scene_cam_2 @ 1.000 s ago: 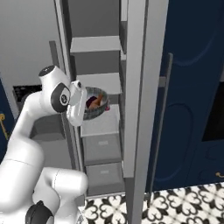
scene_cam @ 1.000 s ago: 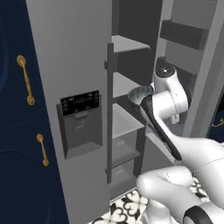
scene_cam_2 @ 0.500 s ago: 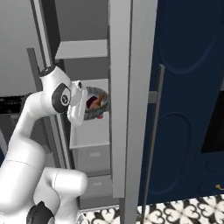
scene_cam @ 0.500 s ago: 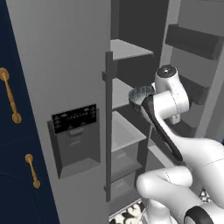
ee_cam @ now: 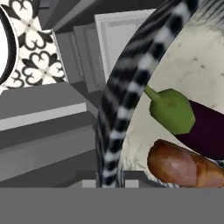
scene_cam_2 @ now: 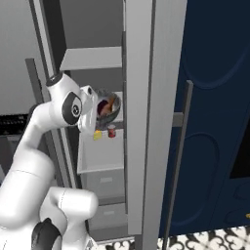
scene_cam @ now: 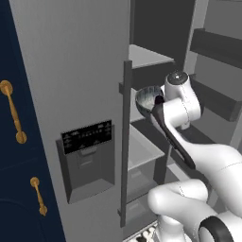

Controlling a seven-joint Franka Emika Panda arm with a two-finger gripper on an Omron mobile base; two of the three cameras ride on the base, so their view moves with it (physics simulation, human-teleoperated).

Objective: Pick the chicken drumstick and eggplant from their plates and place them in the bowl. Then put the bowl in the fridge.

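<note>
My gripper (scene_cam: 156, 102) (scene_cam_2: 94, 108) is shut on the rim of the dark grey bowl (scene_cam: 148, 99) (scene_cam_2: 109, 105) (ee_cam: 114, 109), holding it up in front of the open fridge (scene_cam: 71, 71) (scene_cam_2: 139, 97). In the bowl lie the dark purple eggplant (ee_cam: 204, 127) with its green cap and, beside it, the reddish-brown chicken drumstick (ee_cam: 177, 164) (scene_cam_2: 110, 103). In the hand view the bowl's striped rim crosses the picture and runs between my fingertips. The plates are out of view.
A small red item (scene_cam_2: 112, 131) and a yellow one (scene_cam_2: 97, 135) sit on the shelf behind the bowl. The fridge's shut left door carries a dispenser panel (scene_cam: 87, 137) and a bar handle (scene_cam: 126, 142). Navy cabinets (scene_cam_2: 215, 122) with gold handles (scene_cam: 13, 118) flank the fridge.
The whole picture has shifted and the fridge looks larger, so the base has driven closer. The bowl stays in my grip at about the same height before the shelves.
</note>
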